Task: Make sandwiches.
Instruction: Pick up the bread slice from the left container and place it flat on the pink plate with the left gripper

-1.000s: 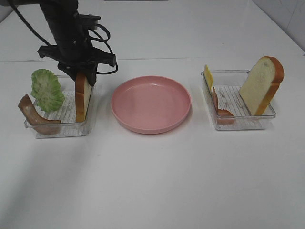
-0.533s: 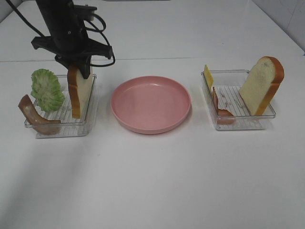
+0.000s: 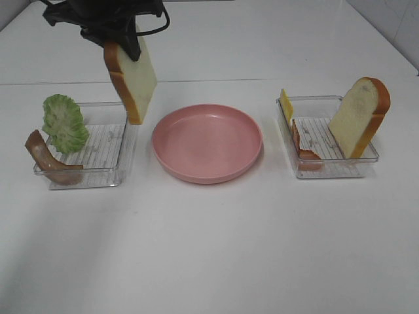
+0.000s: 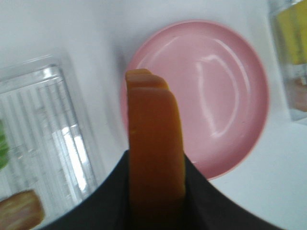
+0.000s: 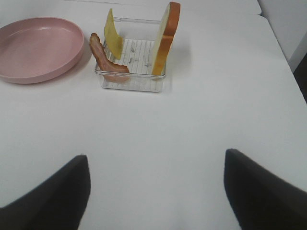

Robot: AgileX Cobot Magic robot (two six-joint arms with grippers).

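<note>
My left gripper (image 3: 124, 40) is shut on a white bread slice with orange-brown crust (image 3: 134, 77) and holds it tilted in the air above the right edge of the left clear tray (image 3: 98, 178). In the left wrist view the crust (image 4: 154, 143) fills the middle between the dark fingers (image 4: 201, 196), over the rim of the pink plate (image 4: 225, 86). The left tray holds a green lettuce leaf (image 3: 64, 123) and a brown bacon strip (image 3: 44, 159). My right gripper (image 5: 156, 191) is open and empty, high over the table in front of the right tray (image 5: 130, 85).
The round pink plate (image 3: 196, 175) sits between the trays with nothing on it. The right tray (image 3: 327, 171) holds a yellow cheese slice (image 3: 286, 104), a bacon or ham piece (image 3: 304, 147) and a second bread slice (image 3: 360, 116) standing upright.
My left gripper has lifted the bread slice out of the left tray, up and slightly right toward the plate; the slice now hangs tilted. Nothing else has moved.
</note>
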